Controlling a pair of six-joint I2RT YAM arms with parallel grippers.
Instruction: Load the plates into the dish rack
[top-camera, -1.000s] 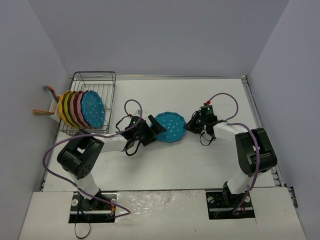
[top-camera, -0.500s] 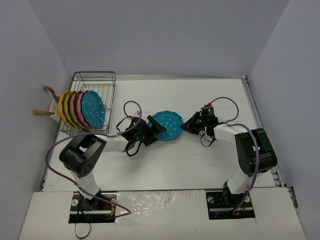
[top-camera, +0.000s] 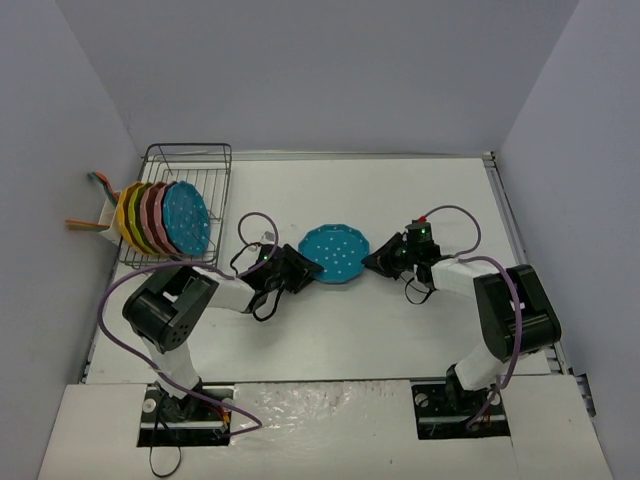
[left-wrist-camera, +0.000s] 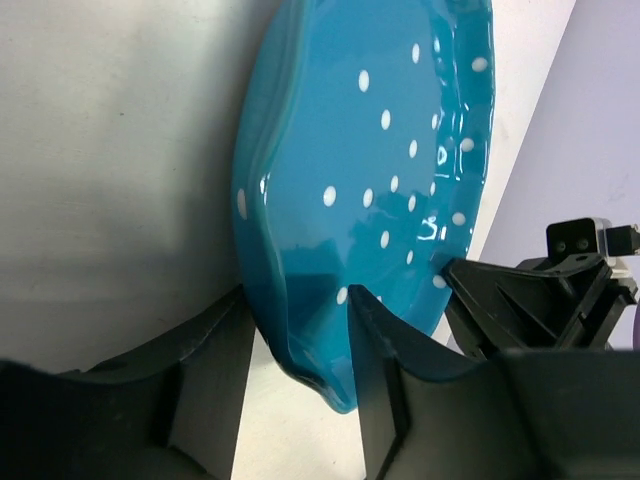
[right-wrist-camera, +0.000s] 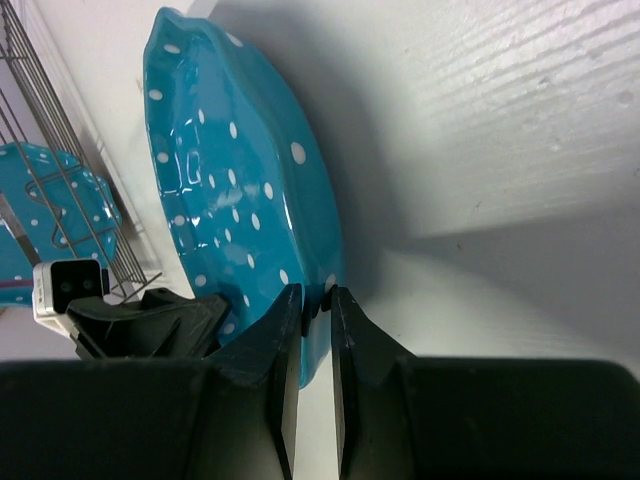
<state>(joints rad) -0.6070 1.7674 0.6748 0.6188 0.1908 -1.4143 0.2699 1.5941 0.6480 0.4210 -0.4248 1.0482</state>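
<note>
Your teal plate (top-camera: 336, 252) sits mid-bench, well apart from the rack (top-camera: 189, 147) and between both arms. Your left tool (top-camera: 306, 266) is closing on it at the left rim. In the left wrist view, that tool (left-wrist-camera: 297, 294) has one finger under the plate (left-wrist-camera: 370, 150) and one on its dotted face. Both are still closing and do not grip it yet.

Your right tool (top-camera: 370, 262) has the opposite rim. In the right wrist view, it (right-wrist-camera: 314, 292) is pinched almost closed on the scalloped edge of the plate (right-wrist-camera: 230, 180).

The plate throws a shadow on the bench (top-camera: 400, 330) and its face is tilted in both wrist views. Whether any part of it touches the bench, you cannot tell.

The rack stands at the far left of the bench. It holds a row of five plates (top-camera: 158, 216) upright on edge, packed close together. From the left they run orange, yellow-green, pink and pink, with a second teal one (top-camera: 187, 220) at the right end. That one also shows behind the rack wires (right-wrist-camera: 60, 170) in the right wrist view.
</note>
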